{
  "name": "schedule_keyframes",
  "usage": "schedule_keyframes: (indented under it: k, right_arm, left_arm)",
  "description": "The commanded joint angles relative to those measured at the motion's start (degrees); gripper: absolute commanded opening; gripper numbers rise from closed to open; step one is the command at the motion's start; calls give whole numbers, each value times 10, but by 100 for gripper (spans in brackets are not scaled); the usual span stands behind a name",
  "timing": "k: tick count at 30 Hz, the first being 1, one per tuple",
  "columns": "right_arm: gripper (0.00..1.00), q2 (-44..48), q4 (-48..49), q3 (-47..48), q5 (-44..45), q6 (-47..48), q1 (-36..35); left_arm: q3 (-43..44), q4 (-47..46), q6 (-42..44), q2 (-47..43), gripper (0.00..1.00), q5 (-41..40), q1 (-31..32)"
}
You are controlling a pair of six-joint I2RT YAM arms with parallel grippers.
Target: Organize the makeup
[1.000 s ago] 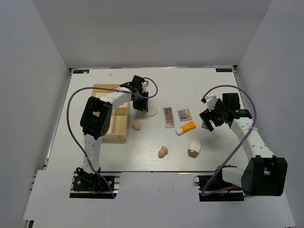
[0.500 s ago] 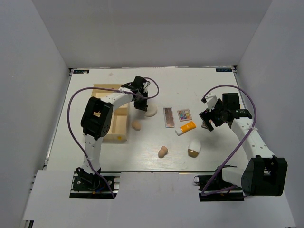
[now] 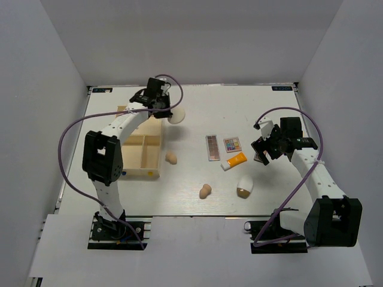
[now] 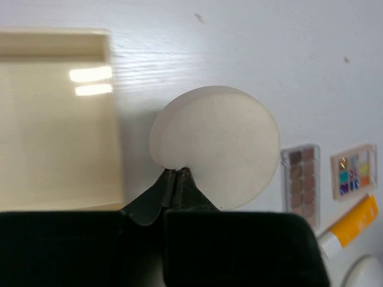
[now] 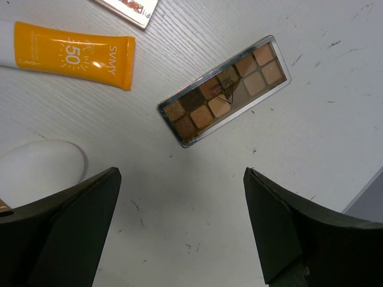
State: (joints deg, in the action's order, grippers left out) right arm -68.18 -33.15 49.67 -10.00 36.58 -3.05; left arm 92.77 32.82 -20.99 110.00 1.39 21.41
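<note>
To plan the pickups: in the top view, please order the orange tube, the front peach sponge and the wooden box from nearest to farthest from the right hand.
1. The orange tube, just left of the right hand.
2. The front peach sponge, farther left and toward the near edge.
3. The wooden box, far left, on the other arm's side.

Left end effector [image 4: 178, 173] clamped, right end effector [image 5: 181, 179] spread wide
</note>
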Motion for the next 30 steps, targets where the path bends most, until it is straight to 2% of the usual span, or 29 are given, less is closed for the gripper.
schedule_keyframes:
  k: [1, 6, 11, 13, 14, 15, 16, 19, 24, 26, 27, 28, 30]
  right_arm:
    - [89, 16, -3, -8, -3, 0, 1]
    - [89, 14, -1, -9, -7, -2, 1]
    - [89, 12, 2, -6, -8, -3, 1]
    - [89, 11, 1, -5, -8, -3, 2]
    - [89, 10, 1, -5, -9, -3, 1]
    - [89, 11, 1, -5, -10, -3, 3]
    - [89, 10, 1, -5, -9, -4, 2]
    - [89, 9, -8, -3, -18, -1, 1]
    - [89, 10, -31, 2, -71, 21, 1]
    - [89, 11, -41, 3, -96, 30, 1]
    - [89, 12, -43, 3, -105, 35, 1]
    - [89, 12, -46, 1, -116, 36, 2]
    - [89, 9, -43, -1, -128, 40, 1]
  left_arm:
    - [1, 18, -11, -42, 0, -70, -45]
    - [-18, 37, -16, -50, 0, -103, -102]
    - [-40, 40, -15, -44, 2, -108, -121]
    - [-61, 33, -18, -47, 17, -110, -121]
    - [-66, 30, -19, -51, 28, -110, -127]
    - [-71, 28, -19, -51, 41, -111, -127]
    - [-73, 30, -20, -52, 61, -111, -127]
    - [-66, 32, -21, -59, 80, -111, -127]
    - [-31, 44, -17, -85, 82, -105, -127]
    - [-15, 45, -9, -97, 79, -94, -112]
    - [-10, 48, -9, -106, 76, -54, -107]
    - [-6, 50, -13, -109, 66, -26, -107]
    - [-7, 58, -33, -113, 56, 42, -87]
